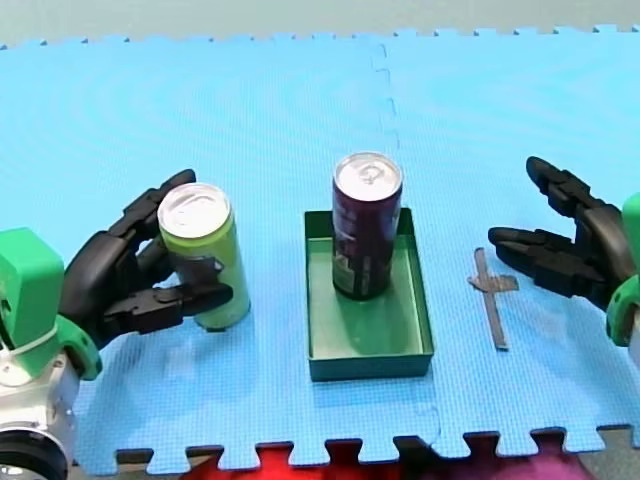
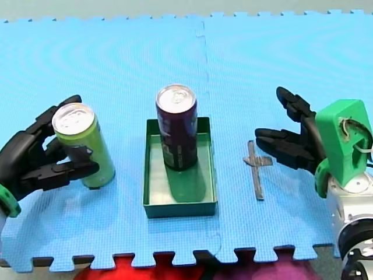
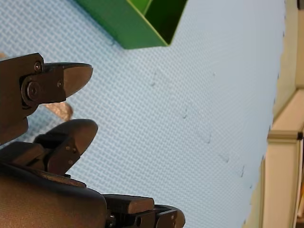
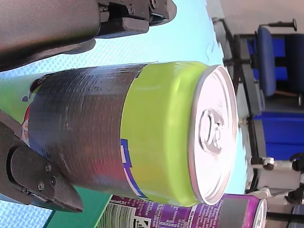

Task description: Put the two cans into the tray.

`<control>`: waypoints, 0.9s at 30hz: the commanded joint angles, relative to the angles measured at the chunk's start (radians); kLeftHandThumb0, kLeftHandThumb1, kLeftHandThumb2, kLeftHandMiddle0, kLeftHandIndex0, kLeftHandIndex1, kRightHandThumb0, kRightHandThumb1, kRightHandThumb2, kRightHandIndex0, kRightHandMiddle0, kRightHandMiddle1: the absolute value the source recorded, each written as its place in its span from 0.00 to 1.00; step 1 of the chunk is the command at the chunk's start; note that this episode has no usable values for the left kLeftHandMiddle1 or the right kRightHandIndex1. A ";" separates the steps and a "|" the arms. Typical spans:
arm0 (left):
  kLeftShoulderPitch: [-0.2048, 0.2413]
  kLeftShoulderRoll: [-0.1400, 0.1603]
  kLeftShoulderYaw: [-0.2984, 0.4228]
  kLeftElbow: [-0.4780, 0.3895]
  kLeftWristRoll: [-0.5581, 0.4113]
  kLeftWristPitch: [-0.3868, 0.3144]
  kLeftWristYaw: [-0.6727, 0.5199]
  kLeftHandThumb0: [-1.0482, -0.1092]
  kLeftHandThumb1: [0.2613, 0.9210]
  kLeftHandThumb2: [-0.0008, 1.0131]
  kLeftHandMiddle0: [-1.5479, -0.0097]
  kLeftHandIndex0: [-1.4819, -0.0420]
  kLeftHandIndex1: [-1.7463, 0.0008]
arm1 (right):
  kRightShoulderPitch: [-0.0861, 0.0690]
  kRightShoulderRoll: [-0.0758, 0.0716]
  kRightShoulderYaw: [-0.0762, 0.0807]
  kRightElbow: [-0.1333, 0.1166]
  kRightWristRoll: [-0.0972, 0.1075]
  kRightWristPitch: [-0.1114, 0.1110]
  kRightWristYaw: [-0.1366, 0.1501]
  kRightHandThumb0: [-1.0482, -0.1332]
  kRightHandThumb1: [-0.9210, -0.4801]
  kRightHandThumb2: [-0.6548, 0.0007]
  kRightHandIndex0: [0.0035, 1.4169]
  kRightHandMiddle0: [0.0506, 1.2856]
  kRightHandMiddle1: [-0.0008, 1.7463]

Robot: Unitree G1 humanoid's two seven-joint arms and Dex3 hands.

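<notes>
Standing upright at the tray's [image 1: 370, 366] far end, the purple can [image 1: 367, 235] is placed. Step in hand: the green can [image 1: 205, 255], left of the tray and about level with its middle, with the left hand [image 1: 120, 290] and its fingers [image 1: 185, 298] clamped on it. Next, I judge: a lift over the tray wall, clear of the purple can. The right hand [image 1: 565, 250], near the right edge, holds nothing. The second wrist view adds a grey band [image 4: 80, 123] round the green can.

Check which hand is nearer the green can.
Left. The left hand wraps the green can; the right hand is across the tray, holding nothing.
</notes>
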 commanded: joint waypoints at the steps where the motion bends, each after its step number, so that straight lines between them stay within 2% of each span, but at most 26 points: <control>1: -0.006 0.005 0.000 -0.001 -0.002 0.006 -0.009 0.00 0.60 0.00 0.99 0.98 1.00 | -0.007 -0.006 -0.001 -0.004 0.003 -0.002 0.001 0.00 0.00 0.81 0.45 0.05 0.00; 9: -0.010 0.007 -0.001 0.000 0.000 0.020 -0.024 0.00 0.60 0.00 0.99 0.98 1.00 | -0.008 -0.006 -0.004 -0.006 0.007 0.001 0.005 0.00 0.00 0.81 0.45 0.05 0.00; 17: -0.011 0.005 -0.006 -0.002 0.004 0.021 -0.017 0.00 0.60 0.00 0.99 0.98 1.00 | -0.009 -0.003 -0.013 -0.009 0.021 0.006 0.014 0.00 0.00 0.81 0.46 0.05 0.00; 22: -0.010 0.002 -0.012 -0.003 0.008 0.016 -0.007 0.00 0.60 0.00 0.99 0.98 1.00 | -0.009 -0.003 -0.022 -0.009 0.034 0.010 0.029 0.00 0.00 0.83 0.46 0.04 0.00; 27: -0.011 0.000 -0.019 -0.001 0.015 0.009 0.005 0.00 0.61 0.00 0.99 0.98 1.00 | -0.010 -0.003 -0.027 -0.008 0.037 0.011 0.033 0.00 0.00 0.84 0.46 0.04 0.00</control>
